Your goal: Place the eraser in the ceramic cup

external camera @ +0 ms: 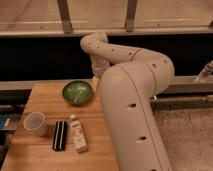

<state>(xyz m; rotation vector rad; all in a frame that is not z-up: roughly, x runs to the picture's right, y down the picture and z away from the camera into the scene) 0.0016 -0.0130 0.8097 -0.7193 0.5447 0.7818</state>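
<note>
The eraser [60, 135], a flat black block with a pale stripe, lies on the wooden table [45, 102] near the front. The white ceramic cup [36, 123] stands upright just left of it. My gripper [94, 83] hangs at the end of the white arm [130, 105], just right of the green bowl and well behind the eraser. It is mostly hidden by the arm. Nothing shows in it.
A green bowl [77, 92] sits at the back of the table. A white labelled bottle [78, 132] lies right of the eraser. The bulky arm covers the table's right half. A dark wall and a rail run behind.
</note>
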